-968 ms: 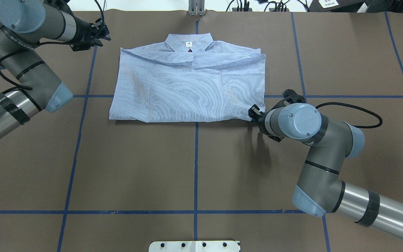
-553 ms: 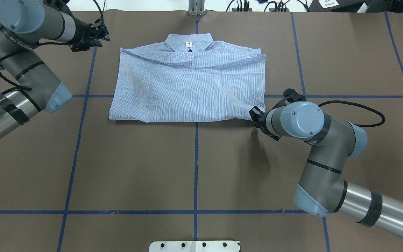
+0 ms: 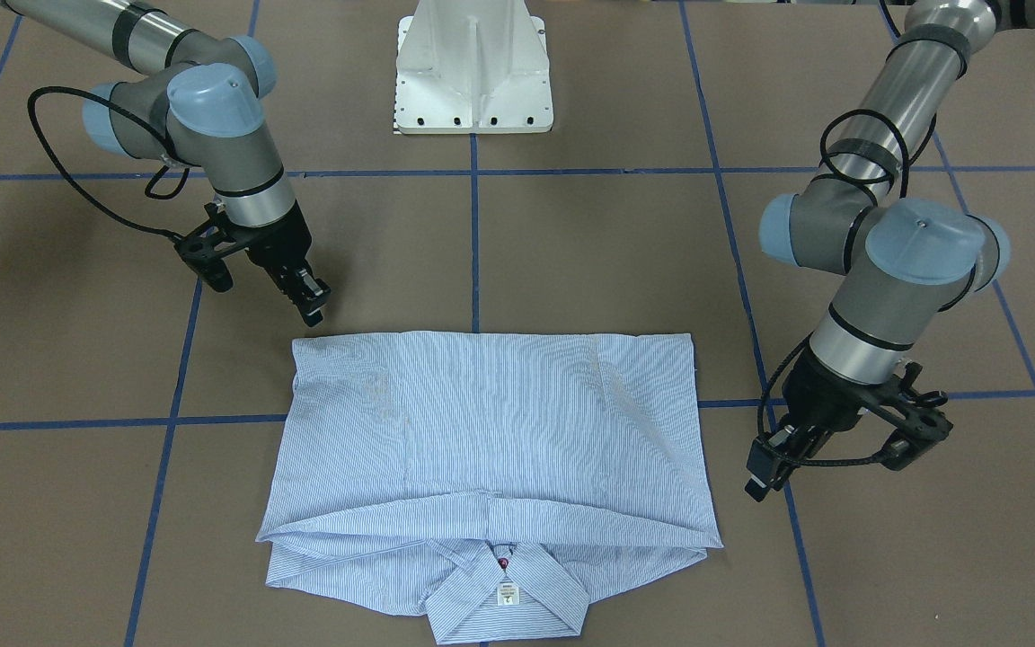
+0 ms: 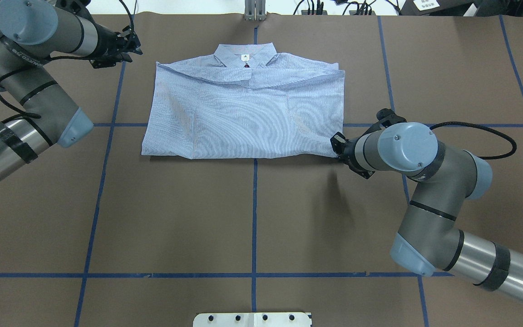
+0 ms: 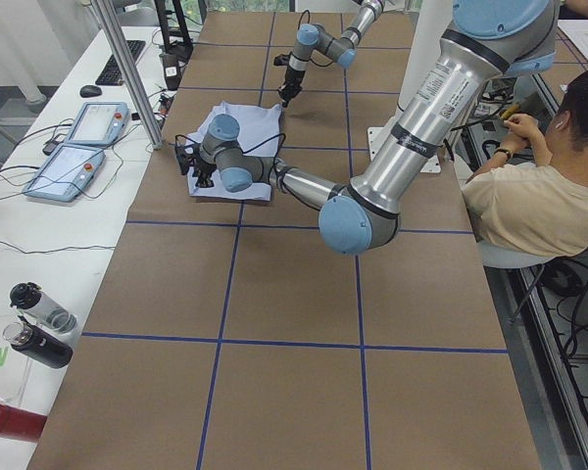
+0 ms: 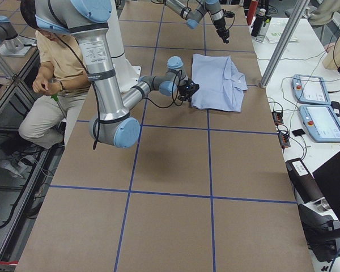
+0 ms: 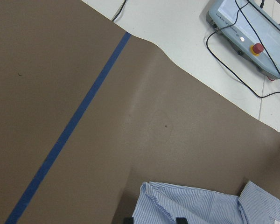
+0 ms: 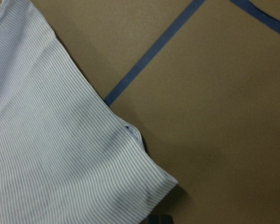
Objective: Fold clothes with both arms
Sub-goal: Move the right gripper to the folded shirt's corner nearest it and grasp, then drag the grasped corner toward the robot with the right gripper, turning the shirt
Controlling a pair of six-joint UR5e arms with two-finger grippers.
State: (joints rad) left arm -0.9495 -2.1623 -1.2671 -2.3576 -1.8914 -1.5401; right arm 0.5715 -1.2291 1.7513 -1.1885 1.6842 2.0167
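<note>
**Right fingers** [image 3: 312,301]: as far as the wrist view shows, they are pressed together and carry nothing. Their tips sit low over the surface [image 4: 252,218], just beside the shirt's near right corner and apart from the cloth.

**Left fingers** [image 3: 756,483]: these are spread and empty, with the two tips showing apart at the bottom edge of the left wrist view. They point at the shirt's far left corner, beside the collar [image 4: 227,53], and are near it without touching.

**Shirt** [image 4: 243,113]: it lies flat on the far middle of the surface, already folded to a wide rectangle. The collar points away from the robot and no loose sleeve shows. A turned-over layer ends just short of the collar. The arms stand outside the shirt at diagonally opposite corners.

**Handling (a judgement):**
- Treat the shirt as light, thin and limp. It will not hold a shape when lifted, and it will sag between your two holds.
- The stacked layers are likely to slide on one another. A pinch on the top layer alone would probably peel the fold open.
- Take hold at the corners or along a side edge, where the layers meet, and get one finger under the whole stack.
- The right fingers must part before they can take the corner in front of them.
- Lift both holds evenly. An uneven pull would likely skew the rectangle or drag it across the surface.
</note>
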